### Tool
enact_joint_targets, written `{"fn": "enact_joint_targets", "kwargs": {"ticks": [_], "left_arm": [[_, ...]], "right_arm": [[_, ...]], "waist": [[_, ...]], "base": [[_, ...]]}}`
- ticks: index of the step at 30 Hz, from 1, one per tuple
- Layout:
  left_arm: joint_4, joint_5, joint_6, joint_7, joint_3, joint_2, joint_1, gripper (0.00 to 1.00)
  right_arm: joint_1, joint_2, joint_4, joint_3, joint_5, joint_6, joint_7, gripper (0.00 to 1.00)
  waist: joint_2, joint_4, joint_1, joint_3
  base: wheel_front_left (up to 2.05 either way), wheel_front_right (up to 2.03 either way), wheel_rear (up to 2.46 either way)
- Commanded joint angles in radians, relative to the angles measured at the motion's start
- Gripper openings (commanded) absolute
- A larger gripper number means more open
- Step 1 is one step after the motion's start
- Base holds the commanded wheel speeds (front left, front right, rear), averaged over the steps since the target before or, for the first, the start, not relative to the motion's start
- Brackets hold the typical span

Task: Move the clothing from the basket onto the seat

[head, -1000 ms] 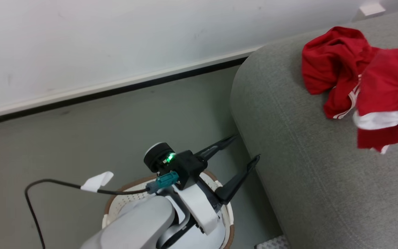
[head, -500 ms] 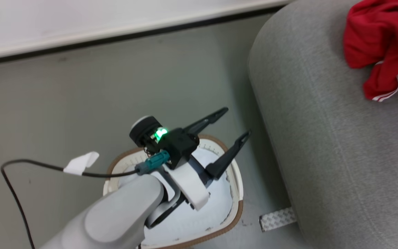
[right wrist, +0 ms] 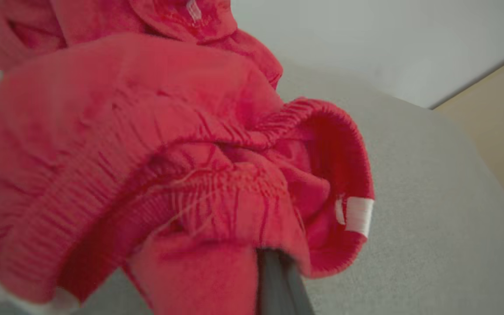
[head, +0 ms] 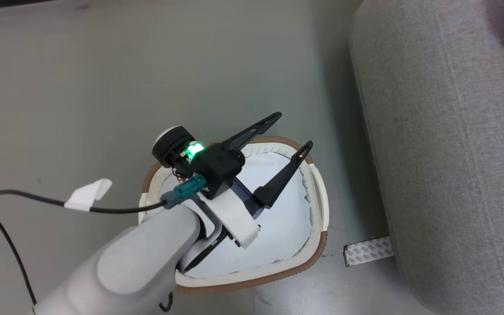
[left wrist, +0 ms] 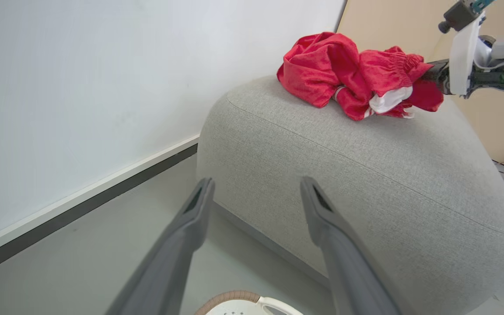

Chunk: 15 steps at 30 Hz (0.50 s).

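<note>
Two bright red garments, the clothing [left wrist: 352,81], lie bunched in a heap on top of the seat [left wrist: 365,183], toward 1 o'clock in your left wrist view; white bands show in the folds. Your right gripper [left wrist: 433,75] meets the heap at its 3 o'clock end, fingers pressed together with the red fabric pinched between them. In the right wrist view one dark finger [right wrist: 278,284] rises into the gathered elastic waistband, and a white label sits at 3 o'clock. In the head view the basket [head: 317,210] stands on the floor just beside the seat, which is at its 3 o'clock, and a plain white cloth [head: 278,223] lines it. Your left gripper [head: 293,130] hangs above the basket's 12 o'clock rim, fingers spread wide, holding and touching nothing.
</note>
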Motion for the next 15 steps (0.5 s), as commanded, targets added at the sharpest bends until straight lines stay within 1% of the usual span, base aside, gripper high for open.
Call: {"fn": "enact_joint_targets", "kwargs": {"ticks": [1, 2, 3, 4, 5, 6, 7, 8, 15], "left_arm": [[0.002, 0.010, -0.001, -0.007, 0.003, 0.001, -0.014, 1.00], [0.004, 0.009, -0.001, -0.009, 0.004, 0.000, -0.015, 1.00], [0.006, 0.008, -0.001, -0.011, 0.005, 0.000, -0.015, 1.00], [0.008, 0.006, 0.000, -0.013, 0.006, 0.000, -0.014, 1.00], [0.011, 0.004, 0.000, -0.015, 0.007, 0.001, -0.013, 1.00], [0.013, 0.002, -0.001, -0.016, 0.007, 0.001, -0.010, 1.00], [0.017, 0.000, -0.001, -0.017, 0.007, 0.001, -0.007, 1.00], [0.020, -0.002, -0.002, -0.018, 0.007, 0.000, -0.003, 1.00], [0.050, -0.014, 0.003, -0.032, 0.005, -0.013, 0.033, 1.00]], "right_arm": [[-0.015, -0.013, 0.011, 0.012, 0.011, -0.002, 0.016, 0.00], [-0.023, -0.017, 0.024, 0.025, 0.022, -0.002, 0.034, 0.00], [-0.026, -0.020, 0.035, 0.038, 0.035, -0.002, 0.051, 0.05], [-0.029, -0.023, 0.044, 0.050, 0.048, -0.002, 0.063, 0.23], [-0.028, -0.022, 0.049, 0.065, 0.056, -0.002, 0.074, 0.39], [-0.027, -0.021, 0.054, 0.078, 0.064, -0.002, 0.083, 0.47], [-0.029, -0.024, 0.058, 0.089, 0.071, -0.002, 0.091, 0.69], [-0.030, -0.030, 0.061, 0.103, 0.077, -0.002, 0.095, 1.00], [0.003, -0.030, 0.063, 0.199, 0.130, -0.002, 0.129, 1.00]], "waist": [[0.0000, 0.005, -0.0002, 0.002], [0.0000, 0.008, -0.0002, 0.001], [0.0000, 0.010, -0.0002, -0.001], [0.0000, 0.012, -0.0002, -0.003], [0.0000, 0.012, -0.0002, -0.006], [0.0000, 0.013, -0.0002, -0.010], [0.0000, 0.013, -0.0002, -0.016], [0.0000, 0.013, -0.0002, -0.022], [0.0000, 0.004, -0.0002, -0.107]], "base": [[0.00, 0.00, 0.00], [0.00, 0.00, 0.00], [0.00, 0.00, 0.00], [0.00, 0.00, 0.00], [0.00, 0.00, 0.00], [0.00, 0.00, 0.00], [0.00, 0.00, 0.00], [0.00, 0.00, 0.00], [0.00, 0.00, 0.00]]}}
